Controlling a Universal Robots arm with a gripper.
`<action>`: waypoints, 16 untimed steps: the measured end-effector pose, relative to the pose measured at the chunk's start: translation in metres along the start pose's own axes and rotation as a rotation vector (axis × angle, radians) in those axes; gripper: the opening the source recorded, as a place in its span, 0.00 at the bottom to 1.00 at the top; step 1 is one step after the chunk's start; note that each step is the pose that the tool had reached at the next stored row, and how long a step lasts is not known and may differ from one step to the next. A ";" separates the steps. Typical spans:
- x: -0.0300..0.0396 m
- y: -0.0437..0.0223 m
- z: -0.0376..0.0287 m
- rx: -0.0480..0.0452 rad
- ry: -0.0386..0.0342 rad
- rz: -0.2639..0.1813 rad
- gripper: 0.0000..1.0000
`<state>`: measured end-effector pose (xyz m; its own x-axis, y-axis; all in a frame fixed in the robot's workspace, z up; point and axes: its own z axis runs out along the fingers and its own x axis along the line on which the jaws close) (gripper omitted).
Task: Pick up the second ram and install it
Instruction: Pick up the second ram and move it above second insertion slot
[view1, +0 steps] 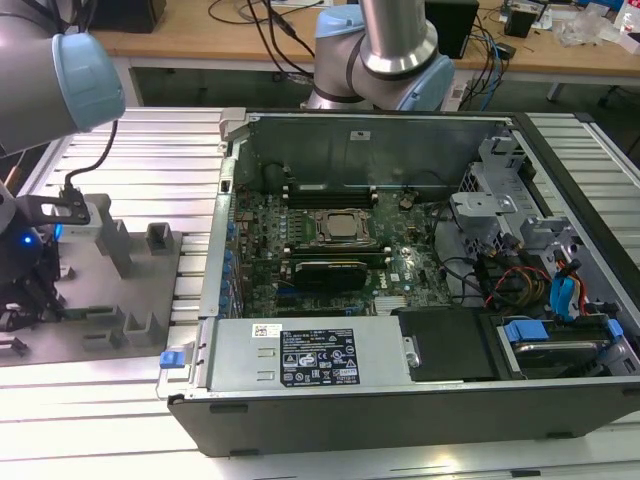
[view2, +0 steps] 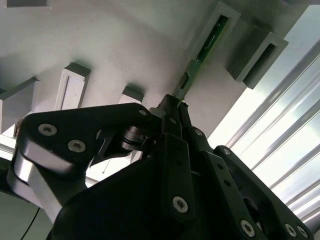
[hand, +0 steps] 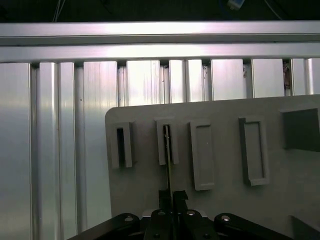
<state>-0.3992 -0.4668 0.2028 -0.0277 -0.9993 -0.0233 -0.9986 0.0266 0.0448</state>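
Observation:
The second ram (view2: 210, 41) is a narrow green stick standing on edge in a slot of the grey fixture plate (view2: 125, 45). My gripper (view2: 173, 107) is shut on the stick's near end, one black finger pressed to each face. In the first wrist view the ram (hand: 168, 145) appears edge-on as a thin line that runs from its slot block down into the gripper (hand: 170, 197). In the exterior view the gripper (view1: 28, 285) hangs low over the fixture plate (view1: 120, 300) at the exterior view's left.
An open computer case (view1: 400, 370) lies at the exterior view's right of the fixture, its motherboard (view1: 340, 250) facing up. Grey slot blocks (hand: 202, 155) stand on the plate around the ram. A ribbed aluminium table (hand: 60, 150) carries everything.

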 end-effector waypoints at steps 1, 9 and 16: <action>0.0000 0.0001 -0.0020 -0.0001 0.0001 0.000 0.14; -0.0003 0.0005 -0.0100 -0.0001 0.0001 0.000 0.14; -0.0005 0.0008 -0.0187 -0.0001 0.0001 0.000 0.14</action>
<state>-0.3992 -0.4667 0.2216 -0.0276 -0.9994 -0.0232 -0.9986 0.0265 0.0448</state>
